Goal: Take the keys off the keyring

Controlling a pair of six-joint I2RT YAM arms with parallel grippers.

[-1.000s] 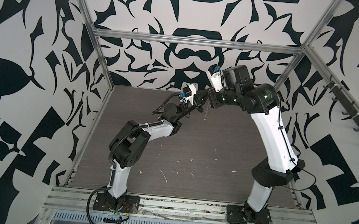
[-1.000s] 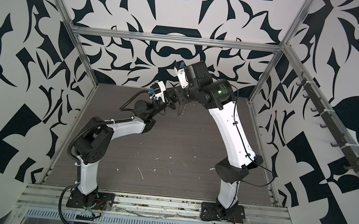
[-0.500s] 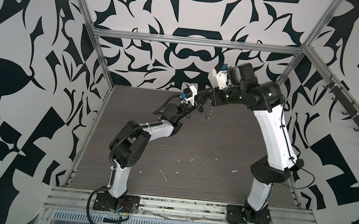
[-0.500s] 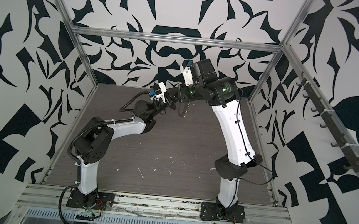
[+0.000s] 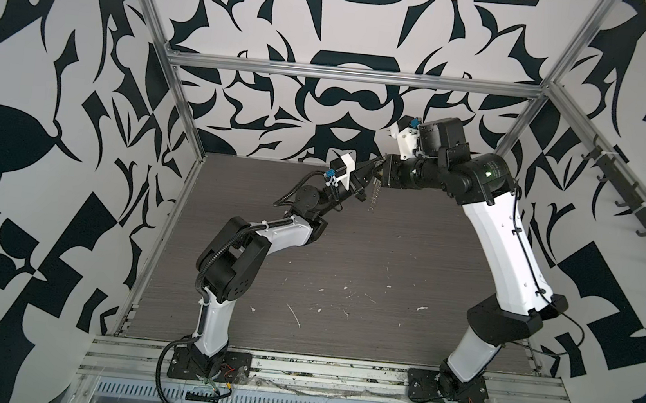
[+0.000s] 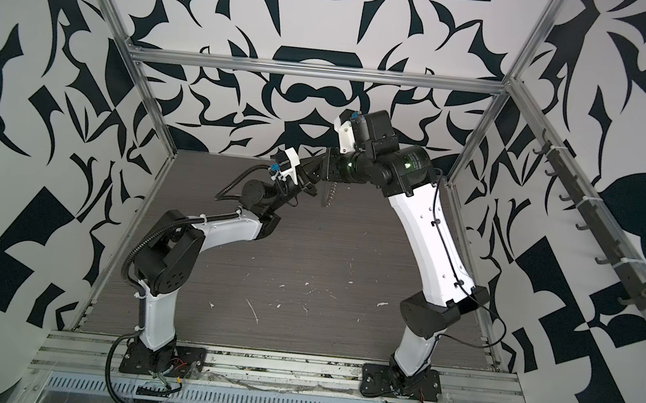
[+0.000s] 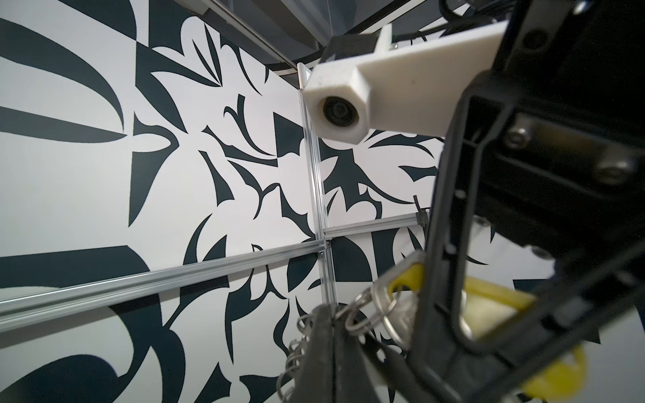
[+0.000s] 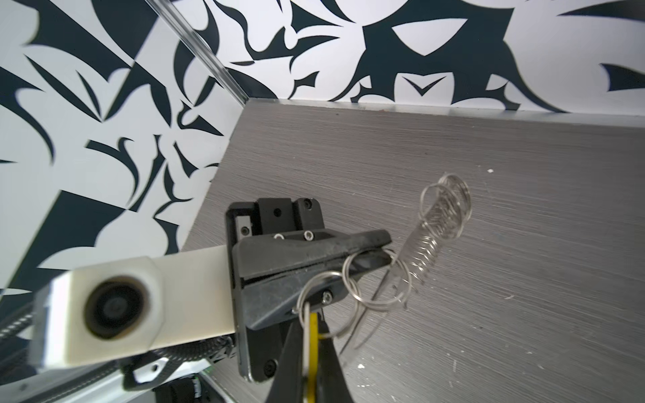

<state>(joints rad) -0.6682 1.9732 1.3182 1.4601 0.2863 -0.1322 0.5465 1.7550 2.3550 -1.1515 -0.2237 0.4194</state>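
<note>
Both grippers meet in mid-air over the back of the table. My left gripper [image 7: 333,308] [image 5: 369,171] is shut on the keyring [image 8: 378,304], a thin silvery hoop [image 7: 363,315]. A clear coiled cord [image 8: 431,226] [image 5: 374,197] [image 6: 328,195] hangs from the hoop. My right gripper [image 8: 310,326] [image 5: 383,168] is shut on the keys [image 8: 314,345], a yellow tag with a flat silvery piece, which hangs on a smaller ring. In the left wrist view the yellow tag [image 7: 406,279] shows beside the right gripper's black body. In both top views the keys are too small to make out.
The grey wood-grain table [image 5: 347,262] carries only small white scraps [image 5: 295,316]. Patterned walls and aluminium frame posts [image 5: 184,106] close in the back and sides. A rail of dark hooks [image 5: 639,211] runs along the right wall.
The right arm's wrist and forearm have swung a little to the right, turning its camera. The left arm holds its place. Both grippers stay shut where they meet.
</note>
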